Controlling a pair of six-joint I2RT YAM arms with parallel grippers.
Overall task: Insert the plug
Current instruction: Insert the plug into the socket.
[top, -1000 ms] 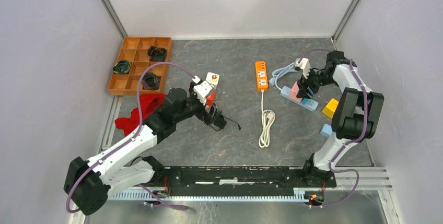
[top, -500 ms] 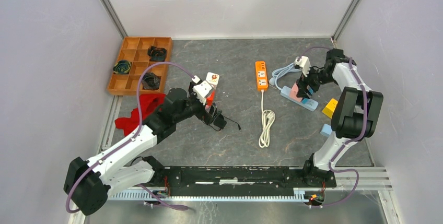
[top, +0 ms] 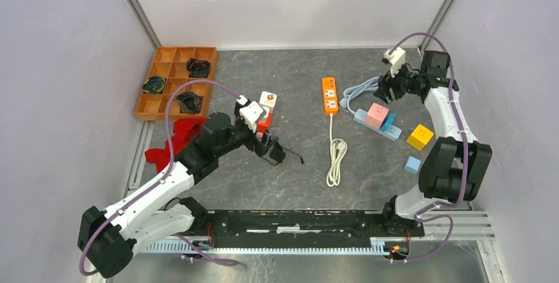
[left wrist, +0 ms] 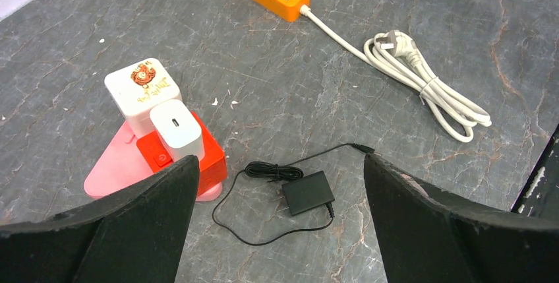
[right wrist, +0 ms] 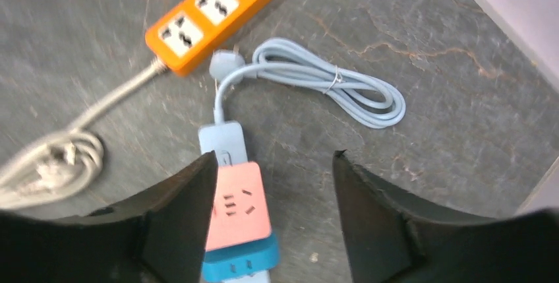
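Pink plug (right wrist: 234, 207) on blue strip (right wrist: 221, 141); right tool (right wrist: 273, 157) hovers above, open, empty; left tool (left wrist: 280, 161) open, empty.

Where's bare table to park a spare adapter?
Bare: the lane between the red socket stack and the orange strip; the near band in front of the black adapter and white cord. Crowded: right side, around the blue strip, pink cube and yellow cube.

The left arm (top: 151, 187) lay stretched low toward the middle. The left gripper (left wrist: 278, 161) had its 2 fingers spread wide, holding nothing. The right arm (top: 443, 111) bent high at the back. The right gripper (right wrist: 273, 156) had its fingers apart too, holding nothing.
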